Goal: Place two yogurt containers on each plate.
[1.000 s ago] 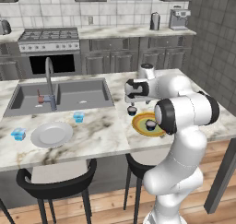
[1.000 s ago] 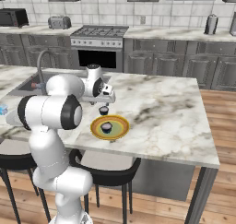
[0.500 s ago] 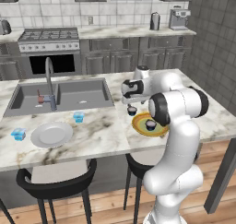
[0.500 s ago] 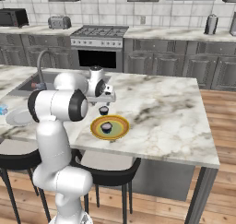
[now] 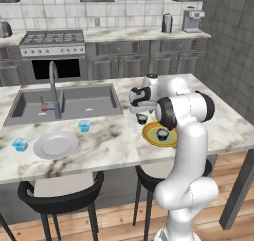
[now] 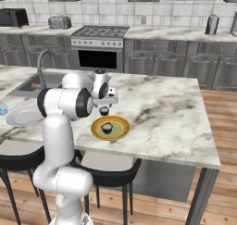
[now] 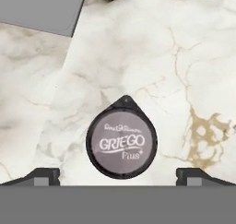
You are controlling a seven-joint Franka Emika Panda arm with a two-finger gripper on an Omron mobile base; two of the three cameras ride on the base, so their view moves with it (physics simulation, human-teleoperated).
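Step in hand: second dark yogurt cup, lower centre on tabletop, beside orange-yellow plate. Pincer spread wide, empty, straddling cup. Next: descend, close, lift onto plate.

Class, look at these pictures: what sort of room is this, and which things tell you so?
A home kitchen, rendered: a gas stove with an oven, a sink with its faucet set in a marble island, and a toaster.

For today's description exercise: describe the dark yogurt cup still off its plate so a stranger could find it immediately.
On the marble island, right of the sink, find the orange-yellow plate. The cup stands on bare counter just behind it, under the gripper. Its twin sits on the plate.
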